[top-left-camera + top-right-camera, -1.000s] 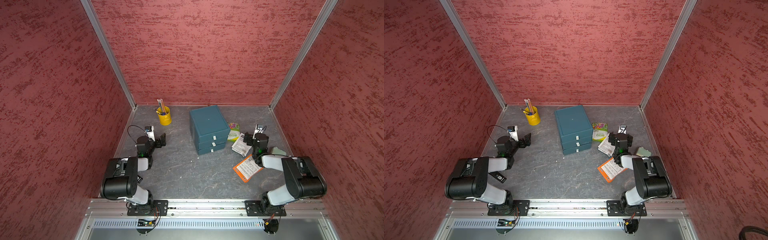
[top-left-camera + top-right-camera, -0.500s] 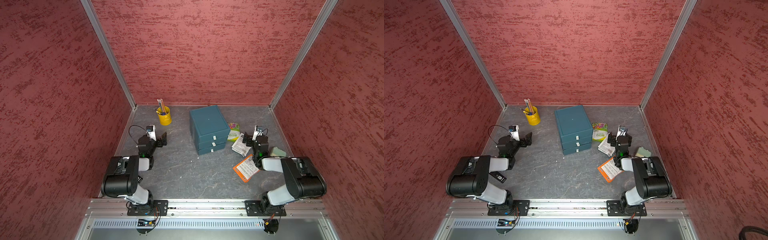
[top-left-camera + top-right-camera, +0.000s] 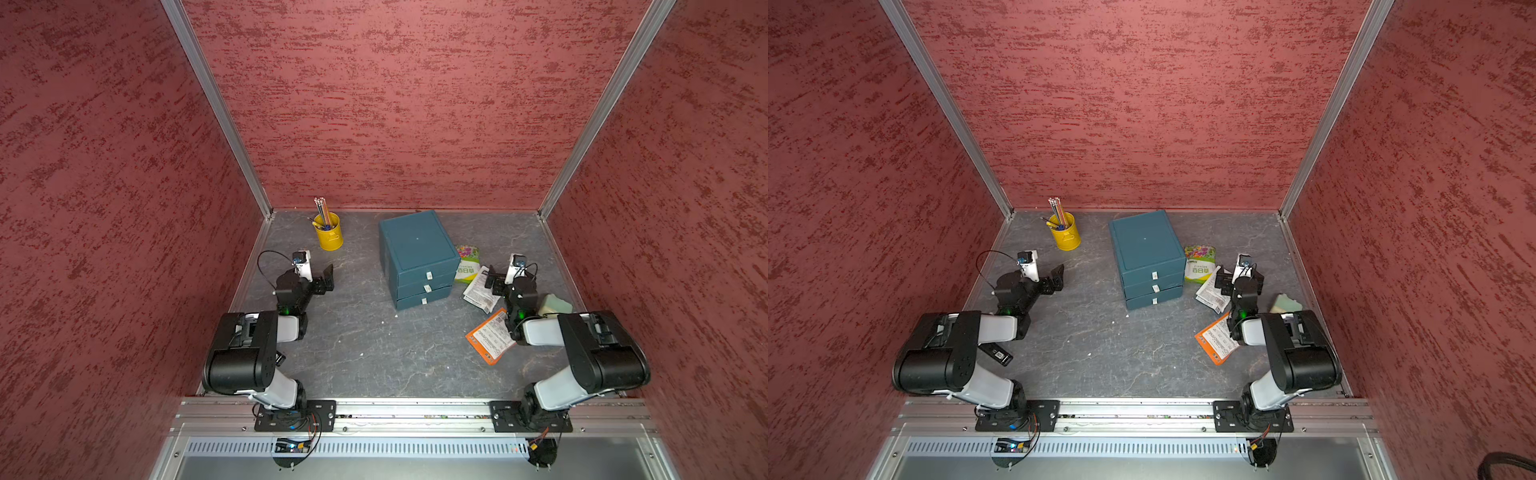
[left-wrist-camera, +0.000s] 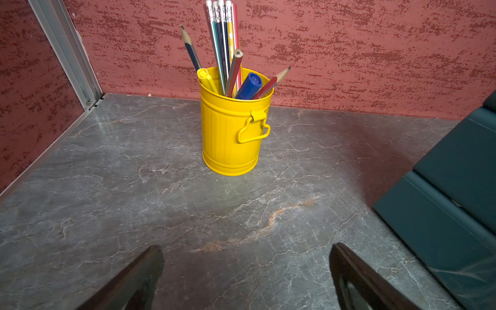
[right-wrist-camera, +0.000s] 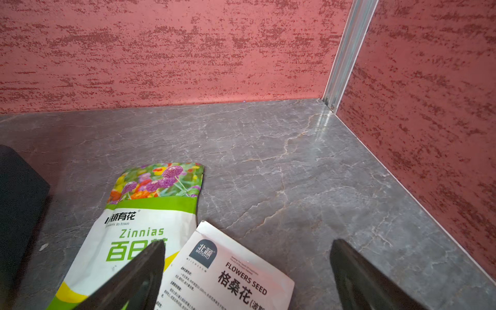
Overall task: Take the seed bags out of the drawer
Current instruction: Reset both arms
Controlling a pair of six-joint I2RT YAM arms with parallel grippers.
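Nearest the rail, the orange-edged packet [image 3: 490, 338] lies flat on the table [image 3: 374, 345], one corner hidden under the right forearm. Just behind it the white packet [image 3: 478, 291] rests slightly crumpled. The right gripper [image 3: 492, 279] hovers low over its far end with jaws spread wide and nothing between them. The wrist view shows the same, with both dark fingers apart above the printed face of the white packet [image 5: 228, 276]. Next back, the green-white packet [image 3: 467, 264] lies just beside the drawer unit [image 3: 417, 253], its near edge tucked under the white one.

All three seed bags are therefore out on the table. The three drawer fronts look shut, though from this height a thin gap would be hard to see. The job reads as finished, and what remains is parking the arms cleanly.

The right gripper should rise straight up before drawing back, so that a fingertip does not catch the white packet and drag it. The forearm should lift clear of the orange-edged packet and keep off the pale green block [image 3: 555, 303] beside it.

Across the table the left gripper [image 3: 327, 278] is also wide and empty. It points toward the far yellow pencil cup [image 3: 328, 235] and should pull back without swinging forward into it.
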